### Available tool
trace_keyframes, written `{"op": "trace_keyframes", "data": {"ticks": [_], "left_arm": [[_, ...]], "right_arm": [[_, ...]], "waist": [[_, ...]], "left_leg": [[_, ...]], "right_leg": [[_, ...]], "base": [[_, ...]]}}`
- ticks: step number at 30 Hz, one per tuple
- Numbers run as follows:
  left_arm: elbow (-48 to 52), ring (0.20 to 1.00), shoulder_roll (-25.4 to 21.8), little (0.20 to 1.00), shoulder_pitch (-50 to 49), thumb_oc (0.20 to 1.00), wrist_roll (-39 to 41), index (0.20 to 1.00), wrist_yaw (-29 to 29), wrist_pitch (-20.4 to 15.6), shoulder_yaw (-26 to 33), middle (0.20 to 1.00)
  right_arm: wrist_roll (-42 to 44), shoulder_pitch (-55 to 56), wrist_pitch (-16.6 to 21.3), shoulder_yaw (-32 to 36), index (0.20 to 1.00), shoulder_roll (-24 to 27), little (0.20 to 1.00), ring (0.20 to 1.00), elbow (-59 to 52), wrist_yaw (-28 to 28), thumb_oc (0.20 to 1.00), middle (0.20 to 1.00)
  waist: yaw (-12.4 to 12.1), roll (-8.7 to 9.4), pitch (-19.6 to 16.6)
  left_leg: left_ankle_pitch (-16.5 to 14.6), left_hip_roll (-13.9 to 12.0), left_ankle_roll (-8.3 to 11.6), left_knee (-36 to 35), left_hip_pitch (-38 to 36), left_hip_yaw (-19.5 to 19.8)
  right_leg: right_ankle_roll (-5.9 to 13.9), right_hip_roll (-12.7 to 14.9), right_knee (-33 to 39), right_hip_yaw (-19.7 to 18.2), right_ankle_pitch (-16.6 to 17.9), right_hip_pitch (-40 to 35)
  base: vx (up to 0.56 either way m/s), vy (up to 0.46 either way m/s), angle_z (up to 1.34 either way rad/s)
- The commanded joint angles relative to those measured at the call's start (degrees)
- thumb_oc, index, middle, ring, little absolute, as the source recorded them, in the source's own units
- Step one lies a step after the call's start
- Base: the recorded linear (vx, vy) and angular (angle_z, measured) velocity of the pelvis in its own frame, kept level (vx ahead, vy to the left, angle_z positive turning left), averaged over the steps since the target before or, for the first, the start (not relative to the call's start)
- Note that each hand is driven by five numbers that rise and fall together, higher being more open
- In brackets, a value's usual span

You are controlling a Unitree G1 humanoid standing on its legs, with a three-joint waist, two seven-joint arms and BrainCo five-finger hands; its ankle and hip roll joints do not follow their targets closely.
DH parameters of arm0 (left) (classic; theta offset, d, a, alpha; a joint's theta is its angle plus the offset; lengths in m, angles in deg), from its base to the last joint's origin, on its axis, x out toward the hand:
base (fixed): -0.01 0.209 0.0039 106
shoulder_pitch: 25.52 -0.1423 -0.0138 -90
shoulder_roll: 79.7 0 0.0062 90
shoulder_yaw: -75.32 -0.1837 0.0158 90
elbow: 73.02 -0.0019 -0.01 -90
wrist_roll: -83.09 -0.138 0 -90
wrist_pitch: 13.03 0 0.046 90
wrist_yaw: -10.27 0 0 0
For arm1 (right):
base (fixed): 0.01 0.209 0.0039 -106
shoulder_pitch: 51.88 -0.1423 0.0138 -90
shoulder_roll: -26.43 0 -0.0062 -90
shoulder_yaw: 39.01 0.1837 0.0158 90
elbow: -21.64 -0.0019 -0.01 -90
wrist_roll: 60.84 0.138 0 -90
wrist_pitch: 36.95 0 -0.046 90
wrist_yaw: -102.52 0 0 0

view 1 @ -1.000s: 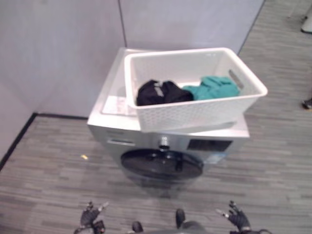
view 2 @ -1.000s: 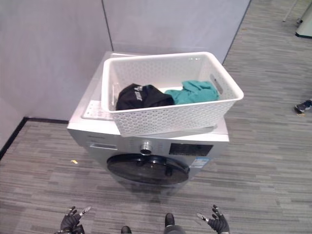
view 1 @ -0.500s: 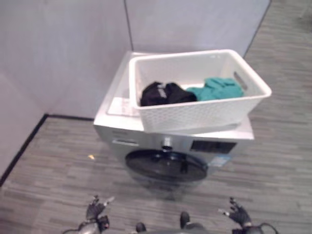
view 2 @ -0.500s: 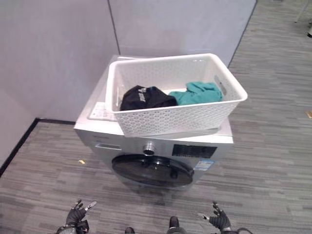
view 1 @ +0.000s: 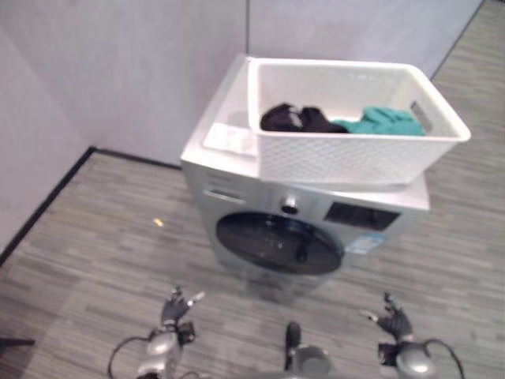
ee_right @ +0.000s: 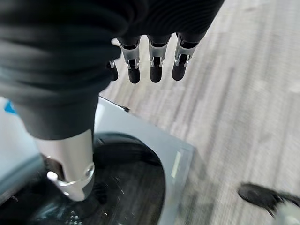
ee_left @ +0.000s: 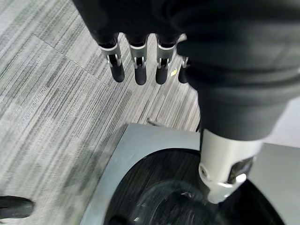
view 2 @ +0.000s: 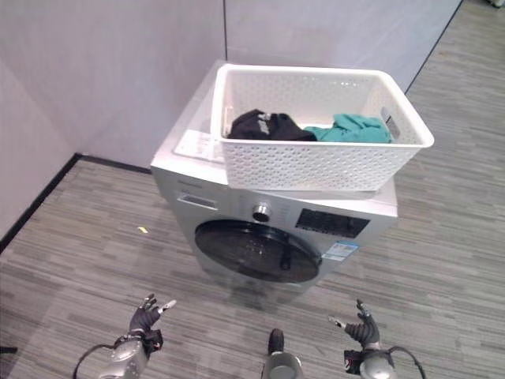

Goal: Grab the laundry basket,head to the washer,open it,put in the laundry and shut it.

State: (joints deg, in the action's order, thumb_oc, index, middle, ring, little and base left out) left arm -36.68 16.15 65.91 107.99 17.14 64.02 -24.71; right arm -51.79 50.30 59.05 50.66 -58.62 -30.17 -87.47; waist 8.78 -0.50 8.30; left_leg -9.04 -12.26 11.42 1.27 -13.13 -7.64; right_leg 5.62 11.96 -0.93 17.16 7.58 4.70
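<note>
White plastic, perforated all round, the laundry basket (view 2: 323,126) sits on top of the washer (view 2: 276,229), well ahead of and above both of my robot hands, with a black garment (view 2: 260,125) and a teal garment (view 2: 351,129) lying side by side inside it. I read that placement as a parking spot: resting up there, the basket leaves both hands free for the door and keeps the clothes within reach of the drum.

My left robot hand (view 2: 147,314) hangs low over the grey plank floor (view 2: 71,260), fingers (ee_left: 140,70) straight and slightly spread, thumb apart, holding nothing. My right robot hand (view 2: 363,328) is in the same state on the other side, fingers (ee_right: 154,65) loose and splayed, empty. Both wrist views look past the fingertips to the dark round washer door (view 2: 260,251), which stands shut between the two hands and a little ahead of them.

Judging from this, opening the door is the step in hand, and I would expect the loading to come after it. A small yellow scrap (view 2: 142,230) lies on the floor beyond the left hand.
</note>
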Motion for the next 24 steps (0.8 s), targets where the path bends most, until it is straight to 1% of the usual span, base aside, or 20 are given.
{"op": "trace_keyframes", "data": {"ticks": [1,2,3,5,6,7,9,10,11,12,15,16,17,18,19,20,21,22,24], "left_arm": [[3.61,1.000,-2.05,1.000,-2.66,1.000,-0.44,1.000,-0.90,-1.30,1.25,1.000],[3.74,1.000,-2.29,1.000,-2.55,1.000,-0.96,1.000,-1.01,-1.09,0.81,1.000],[4.62,1.000,-2.81,1.000,-2.82,1.000,-2.04,1.000,-1.13,-1.06,0.65,1.000],[5.41,1.000,-3.51,1.000,-3.32,1.000,-2.88,1.000,-1.46,-1.03,0.62,1.000],[5.43,1.000,-3.53,1.000,-3.33,1.000,-2.88,1.000,-1.46,-1.02,0.63,1.000],[5.86,1.000,-4.43,1.000,-2.96,1.000,-3.48,1.000,-1.55,-0.82,0.34,1.000],[6.09,1.000,-4.84,1.000,-2.42,1.000,-4.05,1.000,-1.45,-0.77,0.15,1.000],[6.37,1.000,-4.81,1.000,-2.53,1.000,-4.29,1.000,-1.18,-0.96,0.27,1.000],[6.37,1.000,-4.78,1.000,-2.71,1.000,-4.50,1.000,-0.88,-0.92,0.32,1.000],[6.38,1.000,-4.77,1.000,-2.72,1.000,-4.51,1.000,-0.87,-0.92,0.31,1.000],[6.44,1.000,-4.94,1.000,-3.44,1.000,-4.19,1.000,-0.93,-0.50,0.97,1.000],[7.12,1.000,-4.94,1.000,-4.34,1.000,-4.13,1.000,-1.36,0.27,1.62,1.000],[7.72,1.000,-4.96,1.000,-5.04,1.000,-3.94,1.000,-1.99,0.79,2.27,1.000],[7.76,1.000,-4.93,1.000,-5.06,1.000,-3.93,1.000,-1.99,0.82,2.26,1.000],[8.68,1.000,-5.15,1.000,-5.68,1.000,-4.08,1.000,-2.82,0.88,2.05,1.000],[9.04,1.000,-5.32,1.000,-5.98,1.000,-3.98,1.000,-3.47,1.02,2.02,1.000],[9.06,1.000,-5.28,1.000,-5.97,1.000,-3.97,1.000,-3.49,1.04,2.03,1.000],[9.52,1.000,-5.43,1.000,-6.40,1.000,-3.29,1.000,-3.97,1.05,2.08,1.000],[11.22,1.000,-5.83,1.000,-7.30,1.000,-2.50,1.000,-4.32,0.71,2.19,1.000]], "right_arm": [[2.61,-1.11,1.04,0.06,1.000,-0.17,1.000,1.000,-1.29,-0.94,1.000,1.000],[3.00,-1.54,0.74,0.19,1.000,-0.56,1.000,1.000,-0.43,-0.95,1.000,1.000],[2.82,-1.91,0.15,-0.12,1.000,-0.96,1.000,1.000,-0.36,-0.76,1.000,1.000],[2.39,-2.54,-0.24,-0.52,1.000,-1.08,1.000,1.000,0.09,-0.50,1.000,1.000],[2.39,-2.55,-0.24,-0.53,1.000,-1.10,1.000,1.000,0.10,-0.50,1.000,1.000],[1.42,-3.99,-0.69,-1.42,1.000,-1.04,1.000,1.000,0.72,-0.64,1.000,1.000],[0.02,-3.98,-1.13,-1.13,1.000,-0.83,1.000,1.000,0.04,-1.67,1.000,1.000],[-0.68,-3.92,-1.39,-0.58,1.000,-0.73,1.000,1.000,-0.22,-2.19,1.000,1.000],[-1.21,-3.91,-1.56,-0.05,1.000,-0.39,1.000,1.000,-0.54,-2.51,1.000,1.000],[-1.22,-3.89,-1.57,-0.04,1.000,-0.39,1.000,1.000,-0.56,-2.51,1.000,1.000],[-5.35,-3.12,-3.00,1.92,1.000,1.48,1.000,1.000,-2.17,-4.44,1.000,1.000],[-10.24,-2.97,-6.06,3.49,1.000,3.04,1.000,1.000,-1.48,-5.79,1.000,1.000],[-14.40,-3.34,-7.85,5.70,1.000,5.58,1.000,1.000,-1.06,-6.81,1.000,1.000],[-14.44,-3.32,-7.88,5.74,1.000,5.61,1.000,1.000,-1.09,-6.79,1.000,1.000],[-16.68,-4.20,-8.42,7.08,1.000,8.21,1.000,1.000,-0.84,-7.45,1.000,1.000],[-17.70,-4.94,-8.66,7.57,1.000,9.79,1.000,1.000,-0.64,-7.21,1.000,1.000],[-17.71,-4.99,-8.65,7.58,1.000,9.85,1.000,1.000,-0.60,-7.19,1.000,1.000],[-19.59,-6.17,-8.62,7.37,1.000,12.22,1.000,1.000,0.08,-7.43,1.000,1.000],[-21.34,-8.56,-8.44,6.60,1.000,15.26,1.000,1.000,1.34,-7.38,1.000,1.000]], "waist": [[-0.72,0.47,-2.05],[-0.84,0.76,-1.81],[-1.01,1.08,-1.30],[-1.51,1.28,-1.01],[-1.53,1.34,-0.99],[-2.02,1.19,-0.08],[-2.15,1.28,0.11],[-2.34,1.53,-0.31],[-2.43,1.66,-0.48],[-2.45,1.67,-0.53],[-3.31,2.73,-1.90],[-4.00,3.24,-2.89],[-4.58,3.51,-3.25],[-4.52,3.43,-3.23],[-4.76,3.39,-3.21],[-4.77,3.12,-2.99],[-4.71,3.05,-2.99],[-4.90,2.79,-2.58],[-5.35,2.33,-1.59]], "left_leg": [[0.14,1.22,-4.01,5.33,0.15,0.01],[-2.47,2.31,-4.73,3.71,-1.13,-1.10],[-4.87,4.31,-5.52,1.90,-2.33,-2.16],[-5.67,5.98,-6.30,0.86,-2.93,-2.63],[-5.64,6.04,-6.33,0.80,-2.98,-2.65],[-5.44,5.95,-6.73,1.74,-2.02,-2.71],[-5.03,6.33,-7.13,2.12,-0.94,-1.45],[-4.50,6.53,-7.23,1.74,-0.57,-0.81],[-4.22,6.43,-7.30,1.24,-0.65,-0.56],[-4.18,6.47,-7.31,1.18,-0.63,-0.58],[-3.47,6.51,-7.12,-0.29,-0.89,-0.41],[-2.82,5.95,-6.83,-1.75,-1.23,0.14],[-2.08,5.27,-6.34,-2.95,-1.56,0.30],[-2.00,5.21,-6.32,-3.08,-1.63,0.37],[-1.47,4.70,-6.02,-3.54,-1.58,0.71],[-1.07,4.33,-5.82,-3.88,-1.46,0.98],[-1.04,4.29,-5.80,-3.92,-1.45,1.03],[-0.57,3.83,-5.45,-4.24,-1.11,1.34],[-0.16,3.46,-5.24,-4.25,-0.37,1.63]], "right_leg": [[4.22,3.35,-2.76,-3.78,-1.69,3.12],[5.47,4.91,-2.80,-3.97,-0.24,3.83],[7.26,7.41,-2.72,-3.54,2.74,4.96],[8.17,8.97,-2.10,-2.88,4.38,5.34],[8.19,9.01,-2.07,-2.93,4.42,5.33],[8.76,9.34,-4.62,-3.11,3.91,5.96],[7.98,8.81,-6.65,-5.26,1.69,4.96],[7.86,9.13,-6.92,-5.69,1.68,4.72],[8.00,9.51,-7.75,-5.81,2.89,5.27],[8.01,9.53,-7.78,-5.85,2.90,5.35],[7.92,9.27,-5.07,-4.47,2.99,3.70],[7.84,8.93,-3.99,-3.71,2.44,2.86],[7.81,8.89,-3.63,-2.60,1.86,2.36],[7.80,8.85,-3.59,-2.48,1.85,2.26],[7.74,8.73,-3.58,-2.02,1.39,2.09],[7.68,8.63,-3.60,-1.60,1.12,2.08],[7.67,8.61,-3.61,-1.53,1.10,2.06],[7.67,8.59,-3.59,-0.96,0.95,2.22],[7.64,8.80,-3.79,-0.68,0.91,3.00]], "base": [[-0.10,0.215,0.23],[-0.17,0.291,-0.07],[-0.22,0.354,-0.22],[-0.13,0.186,-0.25],[-0.12,0.090,-0.23],[-0.14,0.068,-0.18],[-0.14,0.048,-0.05],[-0.08,-0.015,0.17],[-0.04,-0.021,0.22],[-0.01,-0.047,0.33],[0.03,-0.123,0.11],[0.08,-0.205,0.11],[0.07,-0.160,0.13],[0.04,-0.137,0.23],[0.01,-0.093,0.12],[0.01,-0.093,0.15],[0.00,-0.086,0.14],[-0.01,-0.075,0.17],[-0.05,-0.069,0.15]]}}
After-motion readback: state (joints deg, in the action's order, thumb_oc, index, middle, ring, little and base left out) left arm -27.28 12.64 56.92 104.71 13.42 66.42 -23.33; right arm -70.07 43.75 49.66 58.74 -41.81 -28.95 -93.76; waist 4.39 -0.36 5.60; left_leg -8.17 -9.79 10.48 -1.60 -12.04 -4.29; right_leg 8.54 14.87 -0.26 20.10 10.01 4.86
